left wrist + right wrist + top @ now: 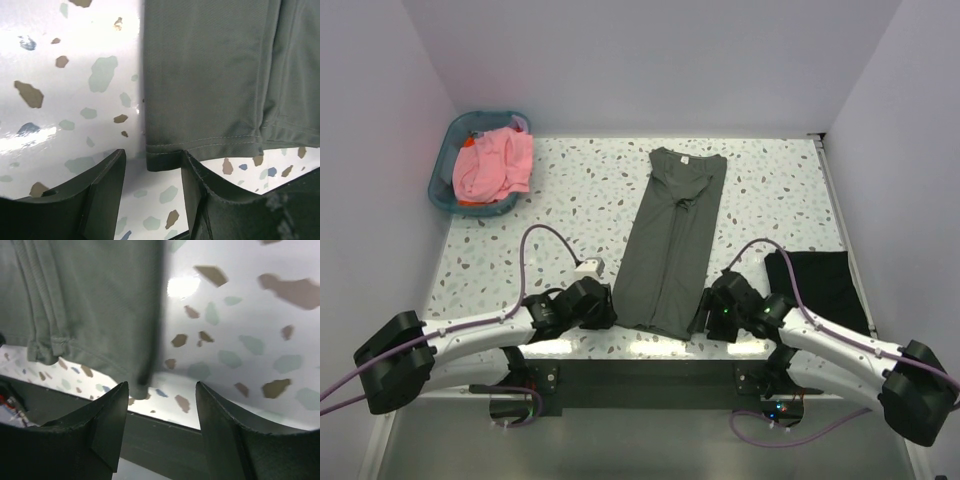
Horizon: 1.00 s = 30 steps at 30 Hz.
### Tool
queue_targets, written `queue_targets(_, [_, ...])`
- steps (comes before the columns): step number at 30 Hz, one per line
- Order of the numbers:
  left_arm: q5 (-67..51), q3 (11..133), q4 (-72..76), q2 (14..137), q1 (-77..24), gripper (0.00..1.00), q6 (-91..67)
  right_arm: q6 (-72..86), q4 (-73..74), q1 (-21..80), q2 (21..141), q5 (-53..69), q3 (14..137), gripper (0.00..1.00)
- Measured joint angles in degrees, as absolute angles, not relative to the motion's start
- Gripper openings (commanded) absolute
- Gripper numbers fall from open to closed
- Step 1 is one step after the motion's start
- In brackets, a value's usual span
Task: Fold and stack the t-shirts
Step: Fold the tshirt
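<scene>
Olive-grey t-shirt (675,240) flat on table (570,200) — parted jaws at both hem corners

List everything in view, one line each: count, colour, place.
olive shirt: one, olive-grey, folded into a long strip, mid-table
black shirt: one, black, near right of the table, by the right arm
pink shirt: one, salmon-pink, heaped in the basket
basket: one, teal, far left corner
table: one, white with speckles, under it all
cables: two, purple, one along each arm
left tool: one, black, open, astride the olive shirt's near left corner
right tool: one, black, open, astride the olive shirt's near right corner
</scene>
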State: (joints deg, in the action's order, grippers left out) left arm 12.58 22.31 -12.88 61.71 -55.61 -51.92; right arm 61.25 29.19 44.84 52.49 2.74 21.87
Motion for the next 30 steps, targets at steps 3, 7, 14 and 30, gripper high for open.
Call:
queue_targets(3, [11.55, 21.63, -9.87, 62.39, -55.51, 0.49, -51.90, 64.75, 25.15, 47.99, 53.30, 2.57, 20.84, 0.59])
queue_targets(7, [10.15, 20.84, -6.15, 63.57, -55.51, 0.47, -51.88, 69.17, 19.62, 50.13, 53.84, 2.59, 19.07, 0.56])
queue_targets(14, [8.27, 19.64, -2.42, 64.45, -55.51, 0.32, -51.90, 74.94, 13.78, 51.07, 52.27, 2.46, 15.00, 0.44])
queue_targets(30, [5.74, 17.41, -3.99, 61.49, -59.72, 0.00, -54.98, 70.39, 17.50, 52.25, 50.59, 0.01, 14.92, 0.00])
